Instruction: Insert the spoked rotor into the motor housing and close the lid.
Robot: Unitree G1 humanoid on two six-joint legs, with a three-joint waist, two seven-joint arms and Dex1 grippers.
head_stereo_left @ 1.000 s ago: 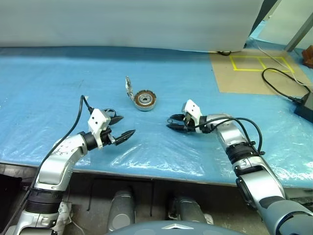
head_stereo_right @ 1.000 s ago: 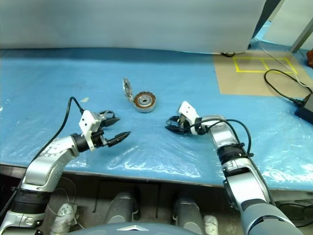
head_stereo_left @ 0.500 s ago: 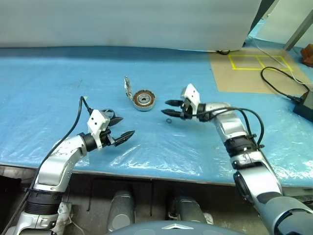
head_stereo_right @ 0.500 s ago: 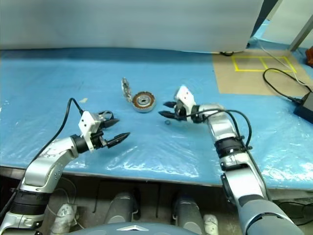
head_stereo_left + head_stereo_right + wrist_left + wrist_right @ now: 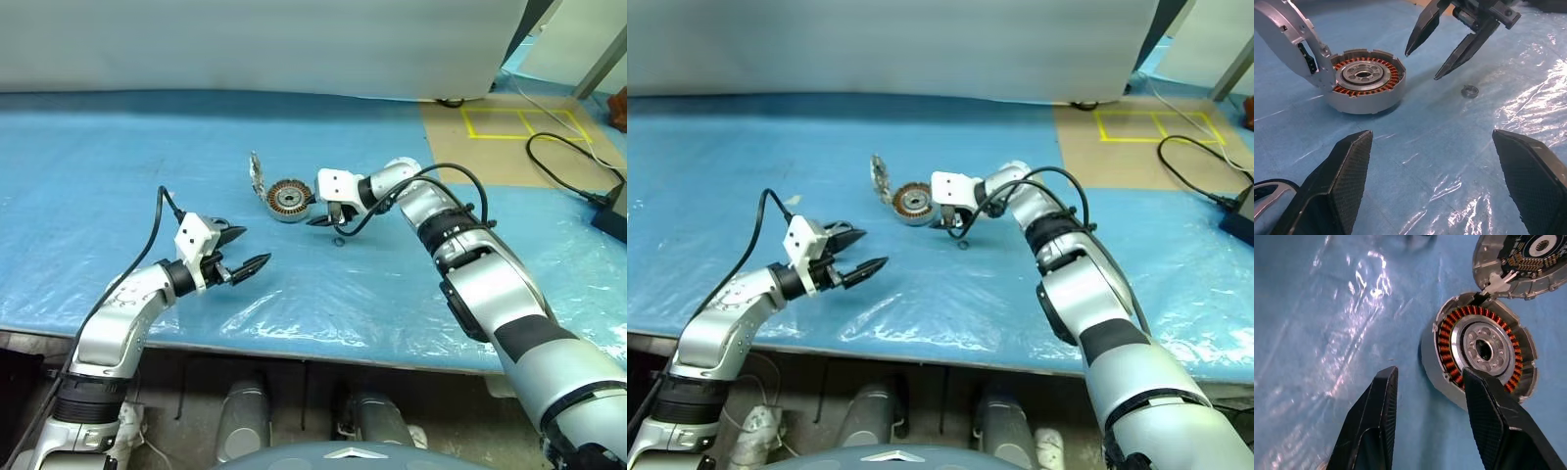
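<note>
The right claw [image 5: 322,217] hangs with its fingers parted and empty, just beside the motor housing [image 5: 289,200], which lies on the blue-covered desk [image 5: 118,147]. The lid [image 5: 257,175] stands up open on the housing's far side from this claw. A small ring [image 5: 338,241] lies just below it. The left claw [image 5: 247,249] gapes wide, empty, well apart from the housing.

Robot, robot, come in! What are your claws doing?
Both claws open, empty. Right claw beside motor housing, its lid tilted up. Small ring lies nearby.
</note>
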